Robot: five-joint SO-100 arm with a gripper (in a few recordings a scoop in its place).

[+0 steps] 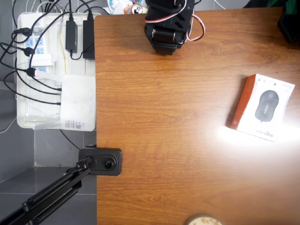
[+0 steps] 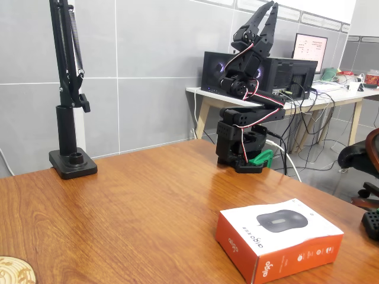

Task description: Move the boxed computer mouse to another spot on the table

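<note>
Raised tool (image 2: 267, 13), fingers together and empty, stands far from the boxed computer mouse (image 2: 278, 236) on the desk (image 2: 136, 201); it should open wide first (the carton looks broad).

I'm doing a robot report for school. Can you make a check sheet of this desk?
Surface: wooden table, shiny, with a bright glare spot.
Job's things: mouse box lying flat, nothing touching it.
Clutter: round wooden disc at the table edge; black lamp base.
Gripper: gripper raised, pointing up, fingers close together, holding nothing.
Cables: red and white wires on the arm.
Surroundings: white tray of cables and plugs beside the table.
</note>
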